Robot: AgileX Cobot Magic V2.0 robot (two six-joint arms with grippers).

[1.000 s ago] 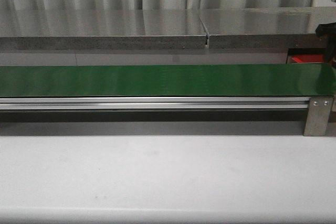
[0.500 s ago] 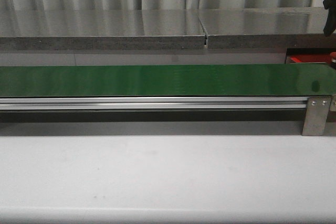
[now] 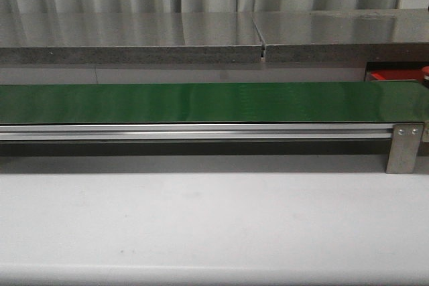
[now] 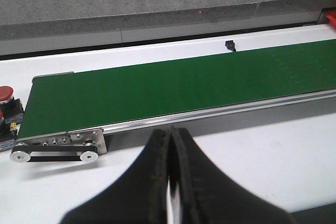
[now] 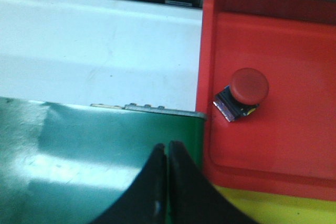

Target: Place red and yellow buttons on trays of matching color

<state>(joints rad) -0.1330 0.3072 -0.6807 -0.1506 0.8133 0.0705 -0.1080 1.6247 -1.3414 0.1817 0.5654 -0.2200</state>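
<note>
At the far left end of the belt (image 4: 178, 85), just off its roller, a red button (image 4: 5, 94) sits on a dark block; it looks like part of the conveyor's own controls rather than a piece to sort, though I can't be sure. The left gripper (image 4: 170, 182) hangs over the white table (image 4: 273, 156) in front of the belt, fingers pressed together with nothing between them.

Moving along, the belt runs bare across the whole front view, with no buttons riding on it that I can see.

At the right end, the right gripper (image 5: 167, 182) hovers over the belt's corner, its fingers closed too and empty. Just beside it lies the red tray (image 5: 294, 40), and a second red button (image 5: 245, 92) rests inside it, standing upright, clear of the walls. A strip of the yellow tray (image 5: 278, 208) shows at the red tray's edge; I see no yellow button anywhere.

So my guess is one red piece is sorted and both arms are between picks. The next move would call for a fresh button to come down the belt, then whichever arm is nearer opening its fingers and dropping onto it.
</note>
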